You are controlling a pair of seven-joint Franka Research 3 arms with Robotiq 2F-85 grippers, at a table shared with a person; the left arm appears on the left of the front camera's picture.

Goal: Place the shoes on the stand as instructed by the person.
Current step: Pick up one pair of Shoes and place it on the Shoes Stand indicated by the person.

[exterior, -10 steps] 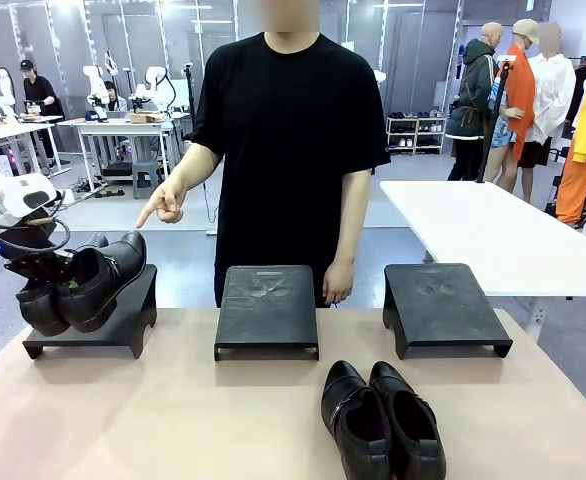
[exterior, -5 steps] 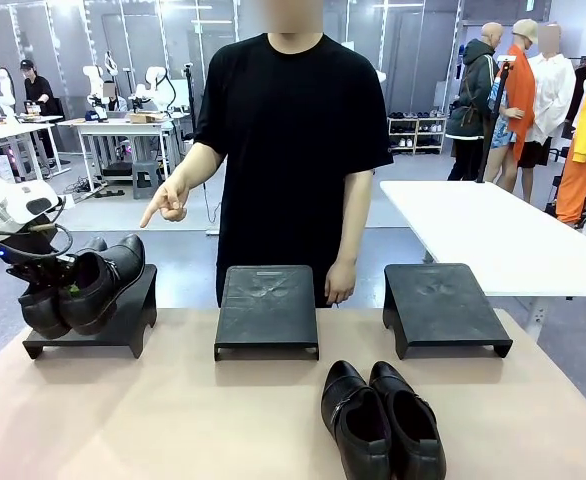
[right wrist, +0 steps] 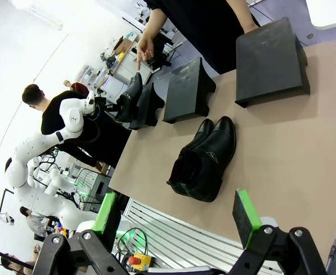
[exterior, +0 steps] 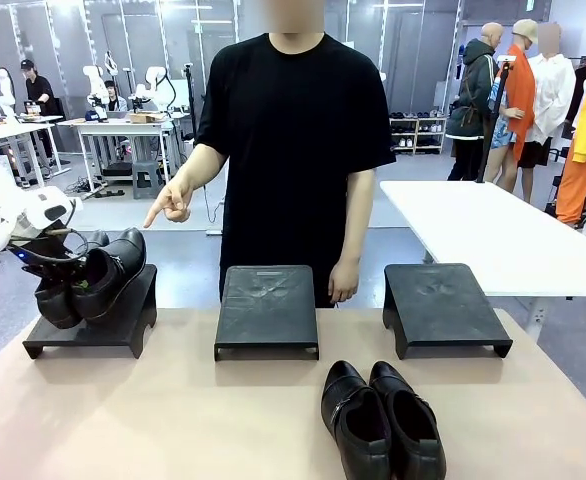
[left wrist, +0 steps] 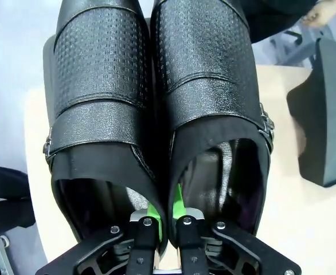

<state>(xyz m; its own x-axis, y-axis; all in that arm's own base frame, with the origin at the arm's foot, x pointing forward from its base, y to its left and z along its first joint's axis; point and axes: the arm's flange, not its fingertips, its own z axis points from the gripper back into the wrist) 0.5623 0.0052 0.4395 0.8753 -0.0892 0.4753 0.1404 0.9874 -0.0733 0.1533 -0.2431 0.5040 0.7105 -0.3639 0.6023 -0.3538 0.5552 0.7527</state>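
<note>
The first pair of black shoes is held at about 9 o'clock over the surface, soles just above the sloped top of the left stand, toes raised toward the person. It is gripped by the left gripper. The left wrist view shows that gripper closed on the two adjoining inner walls at the heel openings of the pair, pinching the shoes together, with a green pad just visible between them. Change noted: a second ago the pair hung higher, with its heels past the stand's 8 o'clock corner; it has since been lowered and brought in toward 1 o'clock and now lies largely over the stand top, though the heels overhang the near-left edge. The person's pointing hand remains aimed down at this stand from 1 o'clock, so the pair is going to the indicated place. Judgement: placement of the first pair is nearly complete; it needs to be seated squarely and released, and an early release risks the heels sliding off. The middle stand at 12 o'clock and the right stand at 2 o'clock are bare. The second pair lies untouched at 5 o'clock near the front edge, well apart from all stands. The right gripper hangs open, holding nothing, above the near side.
</note>
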